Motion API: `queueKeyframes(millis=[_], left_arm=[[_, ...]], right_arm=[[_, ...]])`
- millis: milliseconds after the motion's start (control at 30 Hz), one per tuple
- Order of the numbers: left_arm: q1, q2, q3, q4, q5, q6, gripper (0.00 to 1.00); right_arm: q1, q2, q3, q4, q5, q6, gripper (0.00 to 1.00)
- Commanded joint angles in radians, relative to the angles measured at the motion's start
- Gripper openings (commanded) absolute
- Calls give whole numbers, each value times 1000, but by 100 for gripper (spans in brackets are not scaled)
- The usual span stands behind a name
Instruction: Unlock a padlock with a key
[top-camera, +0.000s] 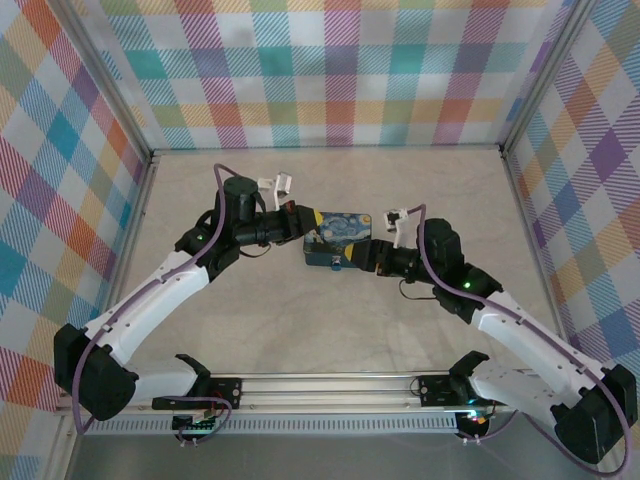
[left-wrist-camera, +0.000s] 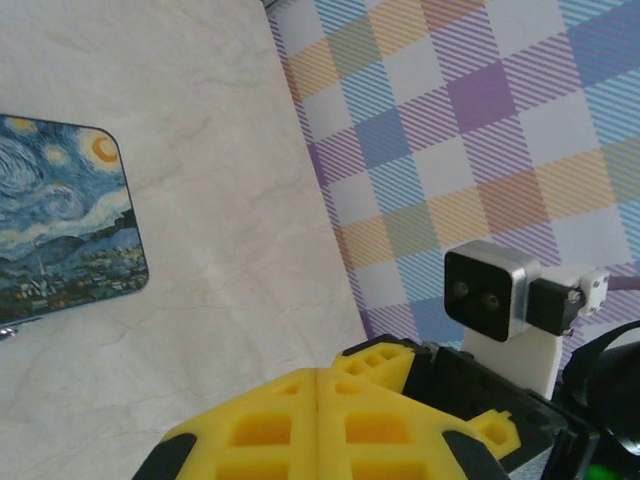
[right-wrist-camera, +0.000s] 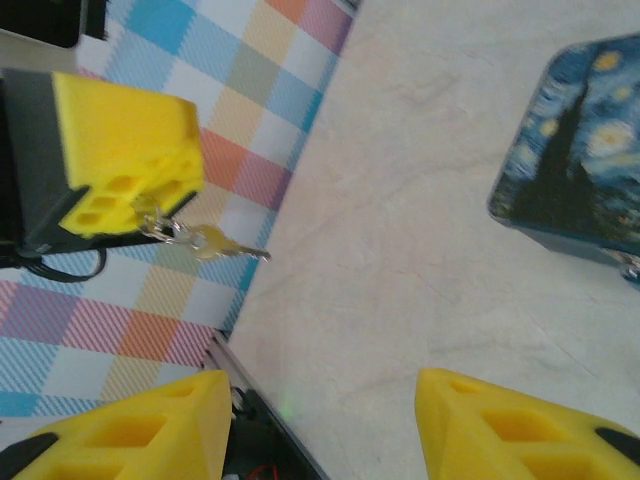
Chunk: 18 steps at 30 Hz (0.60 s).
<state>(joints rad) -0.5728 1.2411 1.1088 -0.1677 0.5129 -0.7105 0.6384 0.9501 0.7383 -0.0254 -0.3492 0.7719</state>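
Two arms meet at the blue painted box (top-camera: 335, 235) in the middle of the counter (top-camera: 300, 330). The left gripper (right-wrist-camera: 125, 150) has its fingers pinched together and holds the key (right-wrist-camera: 228, 245) by its ring (right-wrist-camera: 163, 230). The key dangles free, near the box but apart from it. The right gripper (right-wrist-camera: 322, 390) has its fingers partly open with nothing between them. A small metal piece (right-wrist-camera: 630, 265) shows at the lower edge of the box. Perhaps it is the padlock, but the view is too poor to be sure. I judge the step in hand is passing the key from the left gripper to the right. Next, the right fingers should probably close on the key, so that the left gripper can let go.
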Motion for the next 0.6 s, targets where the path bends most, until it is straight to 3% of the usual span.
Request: queueKeyframes(millis=[0, 200, 567], left_arm=[[-24, -25, 42, -27, -11, 108, 0], [-66, -25, 43, 20, -1, 118, 0], [-108, -24, 39, 95, -10, 70, 0]], right_arm=[[3, 11, -44, 316, -44, 42, 50], [20, 67, -94, 594, -81, 92, 51], [72, 107, -99, 722, -57, 88, 48]])
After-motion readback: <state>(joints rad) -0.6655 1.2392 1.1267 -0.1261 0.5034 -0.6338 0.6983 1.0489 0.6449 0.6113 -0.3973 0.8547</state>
